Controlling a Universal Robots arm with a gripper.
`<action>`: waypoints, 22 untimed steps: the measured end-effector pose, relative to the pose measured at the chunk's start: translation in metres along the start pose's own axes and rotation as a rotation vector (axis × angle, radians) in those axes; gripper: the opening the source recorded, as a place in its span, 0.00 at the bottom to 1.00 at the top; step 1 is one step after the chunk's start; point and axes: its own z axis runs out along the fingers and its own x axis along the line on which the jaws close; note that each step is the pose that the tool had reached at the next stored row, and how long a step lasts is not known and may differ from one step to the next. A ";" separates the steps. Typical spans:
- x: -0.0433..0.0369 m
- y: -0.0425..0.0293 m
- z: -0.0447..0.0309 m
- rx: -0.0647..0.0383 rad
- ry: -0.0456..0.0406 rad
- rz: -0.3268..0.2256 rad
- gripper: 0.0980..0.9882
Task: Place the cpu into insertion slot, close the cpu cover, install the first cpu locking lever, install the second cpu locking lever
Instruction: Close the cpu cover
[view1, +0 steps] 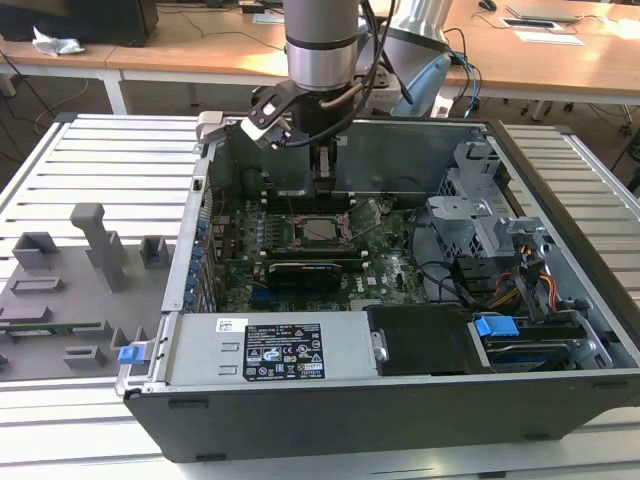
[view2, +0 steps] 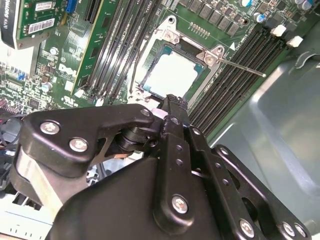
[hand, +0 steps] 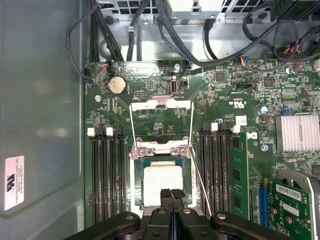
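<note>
Wooden office furniture lines the back of the room, and in front of it a slatted aluminium desk (view1: 100, 150) carries an open computer case (view1: 400, 420) lying on its side. Beside the case, on the exterior view's left, a grey fixture tray (view1: 60, 300) holds several grey blocks.

Inside the case lie a green motherboard (view1: 390, 270), a silver power supply (view1: 270, 350) along the near wall, and bundles of black cables (hand: 190, 45). The board carries rows of black memory slots (hand: 107, 175) on both sides of the socket, plus a coin battery (hand: 116, 85).

The cpu (hand: 162, 182) sits in the insertion slot (view2: 150, 62), its pale face up. The cpu cover (hand: 159, 149) stands open on its hinge, so the chip lies uncovered. A thin metal locking lever (hand: 200, 180) runs along one side of the socket and angles away from it, apart from the cover.

The end effector (hand: 171, 195) hangs just above the socket's edge. Its two black fingers are pressed together at the tips, with nothing between them.
</note>
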 end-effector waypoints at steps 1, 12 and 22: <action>0.0000 0.0001 -0.0013 0.000 0.0000 0.000 0.01; 0.0016 0.0447 0.0020 0.002 -0.0001 0.000 0.01; 0.0033 0.0879 0.0059 0.007 -0.0002 0.000 0.01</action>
